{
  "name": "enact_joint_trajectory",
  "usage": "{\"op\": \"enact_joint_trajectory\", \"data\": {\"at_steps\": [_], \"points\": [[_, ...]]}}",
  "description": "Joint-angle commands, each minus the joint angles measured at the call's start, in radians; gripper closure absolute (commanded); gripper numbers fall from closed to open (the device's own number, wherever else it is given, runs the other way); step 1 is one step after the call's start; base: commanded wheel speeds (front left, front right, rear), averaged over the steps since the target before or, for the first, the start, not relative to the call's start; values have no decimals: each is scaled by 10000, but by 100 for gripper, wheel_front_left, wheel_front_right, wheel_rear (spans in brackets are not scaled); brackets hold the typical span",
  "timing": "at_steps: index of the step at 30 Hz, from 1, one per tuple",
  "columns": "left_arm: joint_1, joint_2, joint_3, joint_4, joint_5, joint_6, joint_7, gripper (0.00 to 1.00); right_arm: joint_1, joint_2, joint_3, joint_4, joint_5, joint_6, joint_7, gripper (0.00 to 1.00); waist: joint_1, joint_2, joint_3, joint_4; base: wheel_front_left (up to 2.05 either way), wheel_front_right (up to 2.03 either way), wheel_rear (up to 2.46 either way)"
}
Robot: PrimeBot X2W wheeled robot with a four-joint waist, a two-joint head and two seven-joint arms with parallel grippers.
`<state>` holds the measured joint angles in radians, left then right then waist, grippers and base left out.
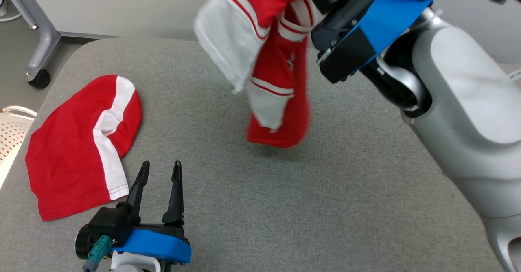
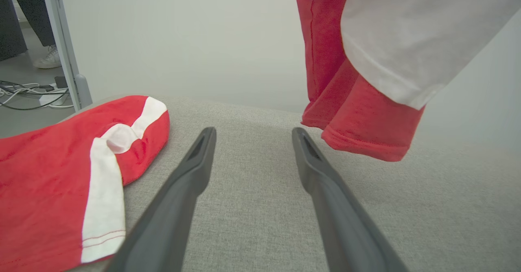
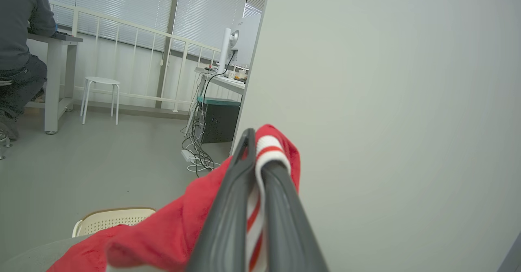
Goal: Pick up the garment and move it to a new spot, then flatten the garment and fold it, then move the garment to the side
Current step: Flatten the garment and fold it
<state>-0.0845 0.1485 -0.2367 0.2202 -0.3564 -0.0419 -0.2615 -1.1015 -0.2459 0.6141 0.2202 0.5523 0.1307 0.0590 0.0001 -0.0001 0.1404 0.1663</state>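
I had the garment (image 1: 276, 60) hanging in the air from the right gripper (image 3: 257, 150), whose jaws were pressed together on a red-and-white striped edge, with the cloth bunched in a long fold above the middle of the tabletop (image 1: 346, 190). The left gripper (image 1: 160, 168) sat low at the near left with its jaws spread wide, holding nothing. To do this carry well, I judged I should set the cloth down on the bare right half, well apart from the second red cloth (image 1: 77, 150) lying flat at the left. I would let the lowest hem touch first, then draw the gripper away so the fabric trailed out instead of landing in a heap. The spread left gripper looked well placed to take a free corner once the hem landed, which ought to make flattening easier. From the left wrist view the hem hung clear of the surface, with a soft shadow beneath it. Much was uncertain. The top of the garment ran off the head view's upper edge, and its lower end was smeared. It was so bunched that I could not tell collar from sleeve, or how many layers the jaws had caught.
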Motion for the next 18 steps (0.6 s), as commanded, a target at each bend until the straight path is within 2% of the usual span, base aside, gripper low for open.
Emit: {"op": "enact_joint_trajectory", "data": {"at_steps": [1,3,8,13,18], "points": [[-141,-52,20,2,35,-24,-37,0,-182,-175,102,77,229,1,-265,100,-1,1,-29,22,0,0,0],[-141,-89,31,13,9,-43,-40,0,-113,-425,198,302,599,1,-515,100,-1,1,-85,38,0,0,0],[-94,-156,50,39,31,-72,-46,0,837,-1614,683,1189,1216,-1,-233,100,-1,1,-186,-19,0,0,0],[-5,-170,98,9,59,-110,-48,0,1976,-2809,735,2487,1256,1,-220,100,-1,1,-231,-121,0,0,0],[61,-174,61,37,91,-190,-48,0,2614,-3234,310,3743,989,1,-875,100,-1,1,-253,-214,0,0,0]]}}
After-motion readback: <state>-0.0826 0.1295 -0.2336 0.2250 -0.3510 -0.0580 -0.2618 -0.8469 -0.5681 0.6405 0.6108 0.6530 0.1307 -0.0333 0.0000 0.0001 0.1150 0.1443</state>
